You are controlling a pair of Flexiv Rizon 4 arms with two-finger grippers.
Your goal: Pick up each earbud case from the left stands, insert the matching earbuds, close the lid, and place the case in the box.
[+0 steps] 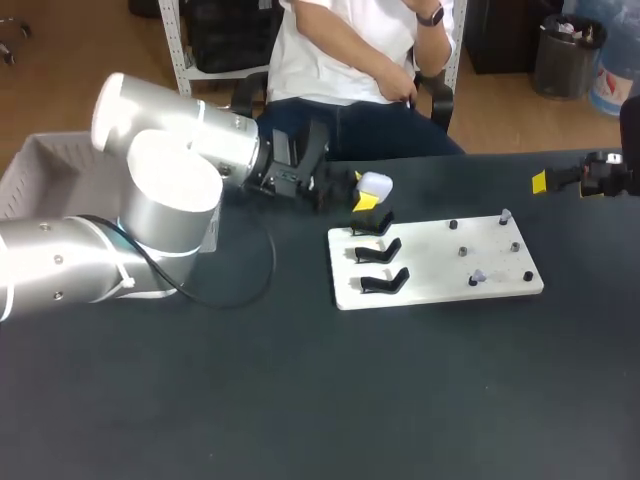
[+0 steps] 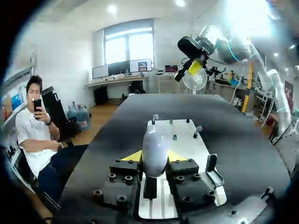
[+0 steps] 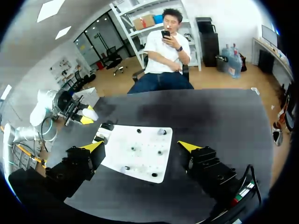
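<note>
While the silver left arm comes in from the left, its two-fingered left gripper sits clamped on a rounded white earbud case, one yellow tip on each side of it. The case is held at the far left corner of the flat white rectangular board, just beyond the farthest of three black angled stands that line the board's left edge; whether it touches that stand I cannot tell. Small dark pegs dot the board's right half. Two carry pale bits too small to identify. A pale grey open box stands at the table's far left, behind the arm. The right gripper hangs at the far right, well apart from the board, its fingers spread wide with nothing between them.
</note>
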